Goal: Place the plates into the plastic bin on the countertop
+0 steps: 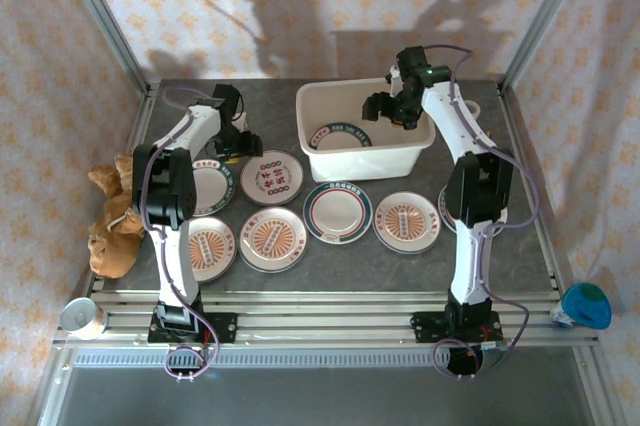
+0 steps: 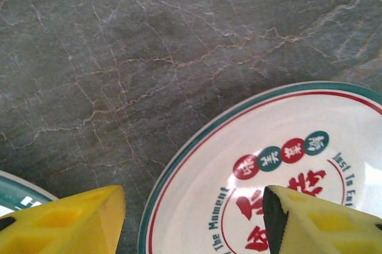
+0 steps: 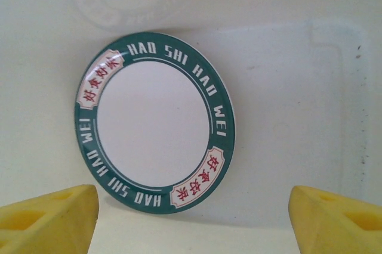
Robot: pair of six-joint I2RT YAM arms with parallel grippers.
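The white plastic bin (image 1: 398,157) stands at the back of the dark countertop (image 1: 180,106). One teal-rimmed plate (image 1: 335,136) (image 3: 154,120) lies inside it. My right gripper (image 1: 385,106) (image 3: 194,218) hovers open above the bin floor (image 3: 292,87), holding nothing. Several plates lie in two rows in front of the bin, among them a red-lettered plate (image 1: 272,177) (image 2: 280,164) and a teal-rimmed one (image 1: 338,210). My left gripper (image 1: 237,143) (image 2: 194,224) is open low over the left rim of the red-lettered plate, one yellow finger (image 2: 65,221) outside it and the other above its centre.
A brown stuffed toy (image 1: 115,216) lies at the countertop's left edge. A white tape roll (image 1: 82,316) and a blue object (image 1: 585,306) sit on the front frame. Another plate's rim (image 2: 15,191) lies just left of my left gripper. One plate (image 1: 443,196) is partly behind the right arm.
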